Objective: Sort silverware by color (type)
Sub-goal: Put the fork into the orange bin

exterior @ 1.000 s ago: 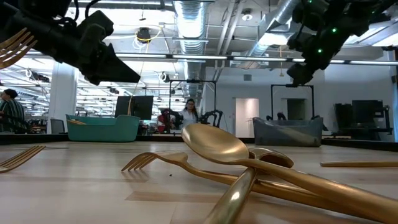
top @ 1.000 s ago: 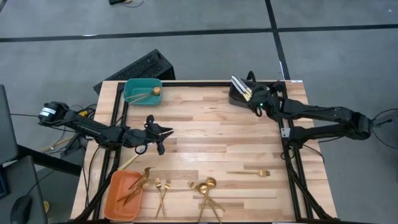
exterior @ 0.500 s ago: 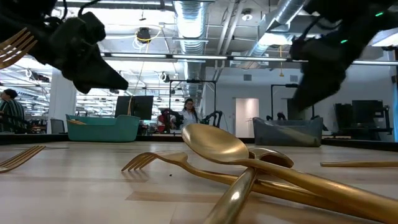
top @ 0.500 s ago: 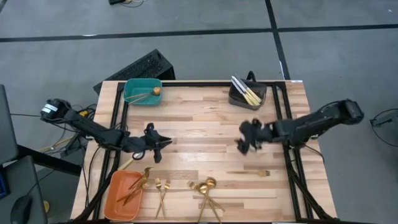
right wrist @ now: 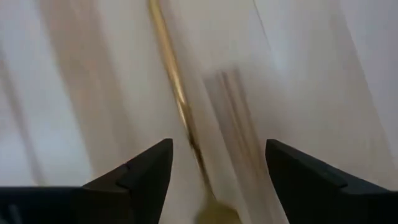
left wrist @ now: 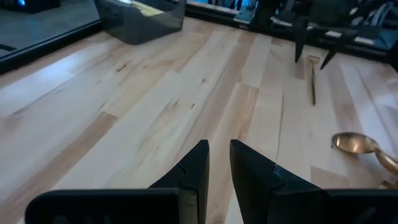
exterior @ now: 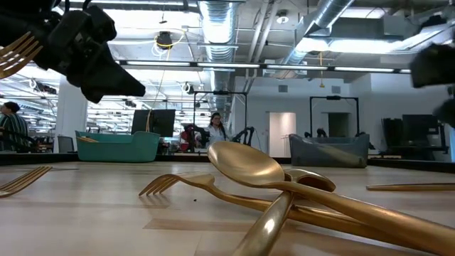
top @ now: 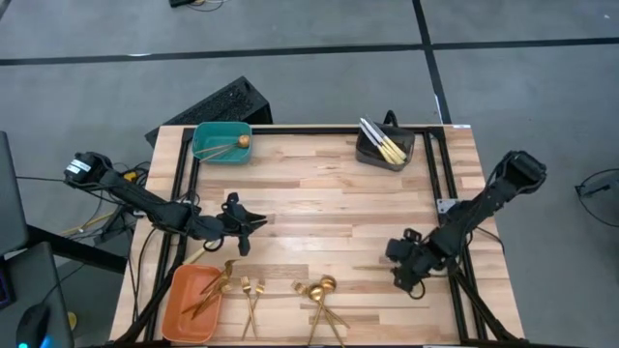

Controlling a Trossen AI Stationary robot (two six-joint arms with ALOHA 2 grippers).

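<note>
A gold fork (right wrist: pixel 177 99) lies on the table between the right hand's (top: pixel 406 274) spread fingers.

Two dark robot arms with pointy black fingers

Both arms are black and thin, made of long tube parts joined by round, chunky joints. The left arm (top: pixel 145 201) has a white label by its far end. Each gripper has two flat black fingers (right wrist: pixel 144 169) shaped like wedges. Thin black cables run along the arms.
</note>
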